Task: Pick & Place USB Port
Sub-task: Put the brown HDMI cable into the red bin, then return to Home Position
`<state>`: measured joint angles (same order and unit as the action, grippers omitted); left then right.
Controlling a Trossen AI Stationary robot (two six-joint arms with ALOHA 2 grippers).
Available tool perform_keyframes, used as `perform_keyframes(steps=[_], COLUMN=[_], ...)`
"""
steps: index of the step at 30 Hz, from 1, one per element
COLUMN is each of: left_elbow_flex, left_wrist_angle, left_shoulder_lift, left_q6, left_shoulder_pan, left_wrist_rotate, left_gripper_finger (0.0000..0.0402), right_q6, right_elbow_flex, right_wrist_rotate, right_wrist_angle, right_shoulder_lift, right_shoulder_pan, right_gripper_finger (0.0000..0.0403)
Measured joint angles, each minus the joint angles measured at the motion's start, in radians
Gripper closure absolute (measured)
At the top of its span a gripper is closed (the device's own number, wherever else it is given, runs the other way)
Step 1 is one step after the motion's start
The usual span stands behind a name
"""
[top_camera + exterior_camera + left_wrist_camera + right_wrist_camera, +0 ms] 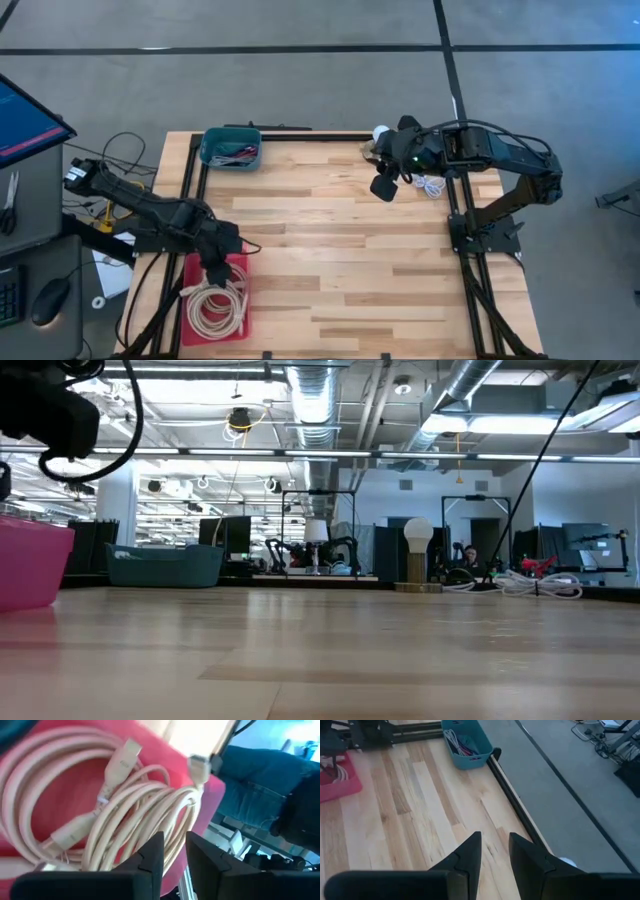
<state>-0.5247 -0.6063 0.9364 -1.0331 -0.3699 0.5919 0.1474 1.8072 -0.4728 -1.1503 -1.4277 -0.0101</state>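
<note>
A coil of white USB cables (125, 805) lies in a pink bin (214, 300) at the table's near left. One flat plug (122, 757) lies on top of the coil and another (199, 767) sits at the bin's rim. My left gripper (174, 847) hovers over the coil near the bin's far end (215, 268), its fingers a narrow gap apart and touching nothing. My right gripper (384, 187) hangs above the far right of the table, also narrowly open (495, 845) and empty. A teal bin (230, 148) holding thin cables stands at the far edge.
More white cables (430, 185) lie on the table under the right arm, seen also in the low view (530, 585). Black frame rails (455, 210) run along the table's sides. The wooden middle (330, 250) holds nothing. A monitor (25, 120) and a mouse (50, 300) sit off the left.
</note>
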Motion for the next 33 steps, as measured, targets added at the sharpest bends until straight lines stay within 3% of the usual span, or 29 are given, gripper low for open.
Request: perform_keyframes(steps=[8,11,17,26,33], left_elbow_flex=[-0.068,-0.120,-0.216,-0.379,-0.472], left_wrist_angle=[-0.008,-0.006,-0.016,-0.012,0.174], left_shoulder_lift=[-0.076,-0.102,-0.133,-0.145,-0.147], left_q6=[0.076,0.135,0.279,0.581,0.870], left_shoulder_pan=[0.072,0.094,0.143,0.160,0.160], left_wrist_rotate=[-0.049,-0.139,-0.344,-0.722,-0.820], left_gripper_finger=[0.0377,0.0396,0.0397,0.0397,0.0397], right_q6=[0.000,-0.001,-0.015,0.008,0.002], right_elbow_flex=[0.000,0.001,0.001,0.002,0.002], right_wrist_rotate=[0.000,0.000,0.001,0.000,-0.001], right_wrist_angle=[-0.001,-0.001,-0.002,0.028,0.049], right_shoulder_lift=[0.002,0.003,0.052,0.175,0.222], right_shoulder_pan=[-0.001,-0.001,-0.010,-0.085,-0.186], right_gripper_finger=[0.0311,0.0311,0.0311,0.0311,0.0311])
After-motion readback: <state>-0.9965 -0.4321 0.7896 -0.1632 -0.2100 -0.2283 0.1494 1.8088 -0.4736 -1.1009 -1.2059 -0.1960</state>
